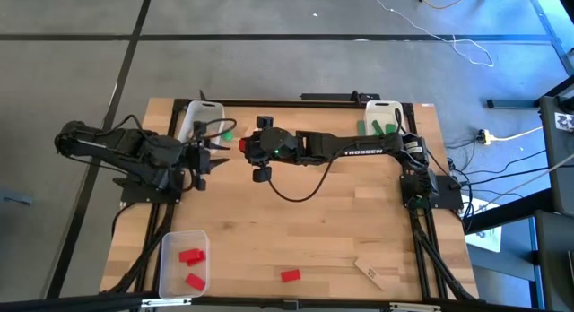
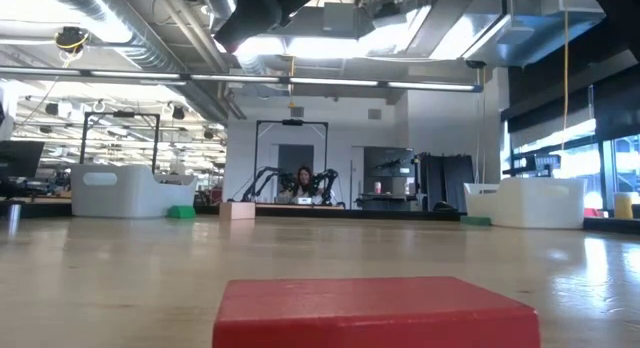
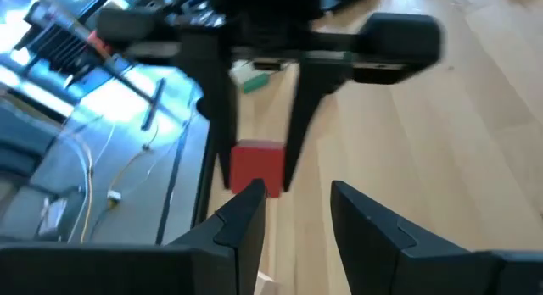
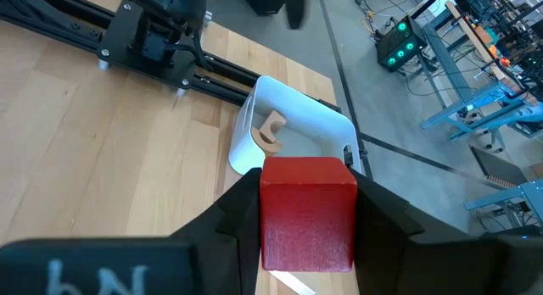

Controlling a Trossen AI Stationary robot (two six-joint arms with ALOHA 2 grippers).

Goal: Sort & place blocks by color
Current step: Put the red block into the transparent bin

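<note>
My right gripper (image 1: 244, 147) reaches from the right across the far middle of the table and is shut on a red block (image 4: 307, 212). The left wrist view shows the same red block (image 3: 254, 164). My left gripper (image 3: 297, 219) faces it from the left, a short way off, open with nothing between its fingers; in the high view my left gripper (image 1: 211, 160) stands beside the right one. Another red block (image 1: 290, 275) lies flat near the front edge, large in the low view (image 2: 370, 313). Two red blocks (image 1: 190, 265) lie in a clear bin (image 1: 170, 245). My right gripper pinches the red block by two opposite side faces (image 4: 270, 219) between its two fingers, at their free ends (image 3: 293, 172). The fingers come from the table's right, slanting down. The block is held up clear of the table, its faces square to the fingers.
A white bin (image 4: 297, 117) with a wood piece (image 4: 270, 132) stands at the far left, a green block (image 1: 227, 133) beside it. Another white bin (image 1: 384, 110) with green blocks stands far right. A wood block (image 1: 369, 272) lies near the front right.
</note>
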